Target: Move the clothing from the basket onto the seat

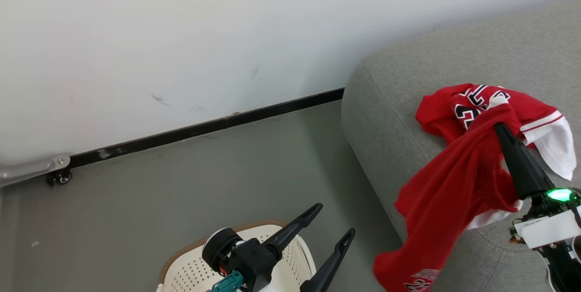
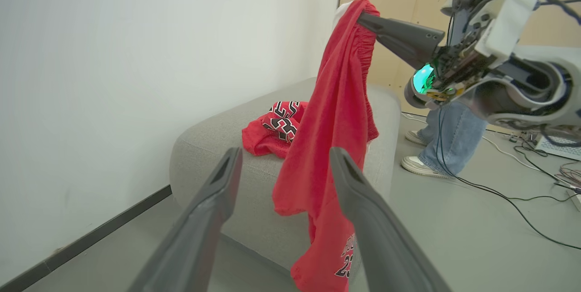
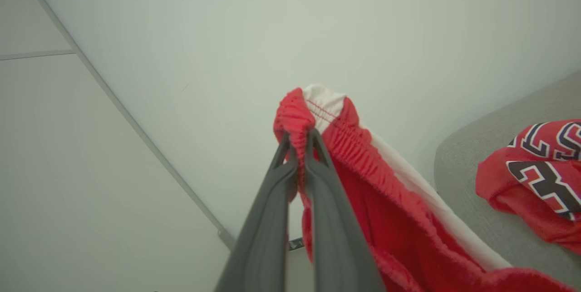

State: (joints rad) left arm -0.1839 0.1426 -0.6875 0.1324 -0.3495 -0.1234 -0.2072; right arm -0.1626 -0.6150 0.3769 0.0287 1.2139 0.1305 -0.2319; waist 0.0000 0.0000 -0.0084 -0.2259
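Plain white wall (image 1: 181, 33) meets grey-green floor (image 1: 227, 174) on the left, with a black skirting strip (image 1: 204, 128) between them. Down at the bottom sits the basket (image 1: 188, 274), just its brown rim and holey side peeking out. The left gripper (image 1: 335, 218) hangs over it, fingers spread wide with nothing in them. It looks parked there, ready to dip in if anything's left (can't see the basket's inside). Moving right, the seat (image 1: 390, 101) already has the numbered jersey (image 1: 472, 101) crumpled on top near its corner. Then there's the right gripper (image 1: 499, 129), fingers pinched tight on the elastic waistband of the red shorts (image 1: 454, 183). Holding them by the waistband lets the rest hang straight down, so they drape past the cushion's front edge. I'd guess they need carrying further over the seat before letting go, or they'll slide off.
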